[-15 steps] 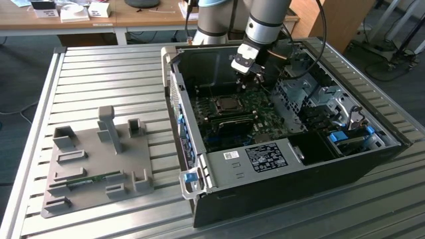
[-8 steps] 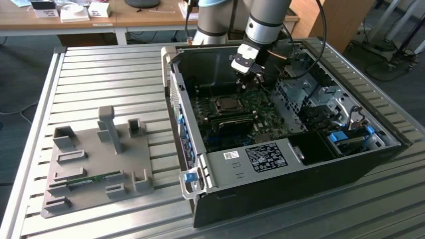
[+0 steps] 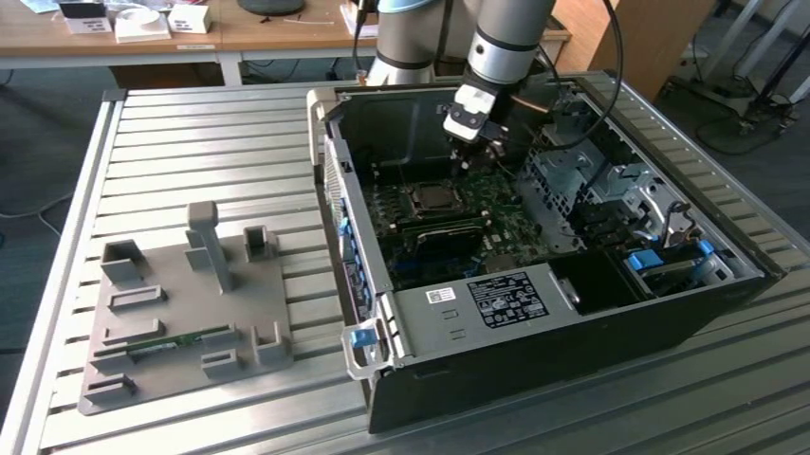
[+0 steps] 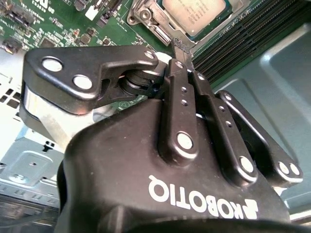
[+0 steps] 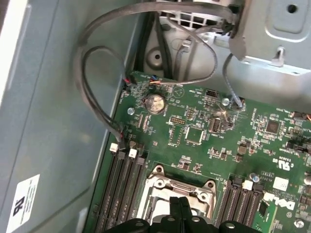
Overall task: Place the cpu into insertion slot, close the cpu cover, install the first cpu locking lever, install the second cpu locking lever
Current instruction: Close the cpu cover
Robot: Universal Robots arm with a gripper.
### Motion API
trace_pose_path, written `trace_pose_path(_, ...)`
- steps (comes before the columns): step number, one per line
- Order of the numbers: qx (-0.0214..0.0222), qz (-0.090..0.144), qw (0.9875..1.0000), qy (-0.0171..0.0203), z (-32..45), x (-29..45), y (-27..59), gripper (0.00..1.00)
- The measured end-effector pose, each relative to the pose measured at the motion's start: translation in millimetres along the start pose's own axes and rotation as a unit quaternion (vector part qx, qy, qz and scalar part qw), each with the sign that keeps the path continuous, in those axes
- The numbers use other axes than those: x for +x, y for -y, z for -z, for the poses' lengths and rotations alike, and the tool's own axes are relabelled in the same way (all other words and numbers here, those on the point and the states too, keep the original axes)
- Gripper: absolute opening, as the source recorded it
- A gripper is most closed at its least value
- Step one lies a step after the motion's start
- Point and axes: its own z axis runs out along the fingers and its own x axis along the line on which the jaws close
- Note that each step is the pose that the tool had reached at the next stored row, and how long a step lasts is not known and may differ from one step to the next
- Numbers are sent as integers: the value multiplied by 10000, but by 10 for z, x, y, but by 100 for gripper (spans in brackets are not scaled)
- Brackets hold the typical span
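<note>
Cpu [image 4: 195,13], one, in one insertion slot [image 4: 141,17]; two fingers [image 4: 179,73] together nearby

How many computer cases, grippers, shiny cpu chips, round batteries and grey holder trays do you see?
computer case: 1
gripper: 1
cpu: 1
round battery: 1
grey holder tray: 1
Total: 5
</note>
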Motion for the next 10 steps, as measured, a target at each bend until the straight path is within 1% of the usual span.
trace_pose_path(2, 5, 139, 9999, -3, 0, 0, 0, 11)
trace_pose_path(5, 9, 256, 9997, -3, 0, 0, 0, 11)
trace_pose_path(10, 10, 277, 9996, -3, 0, 0, 0, 11)
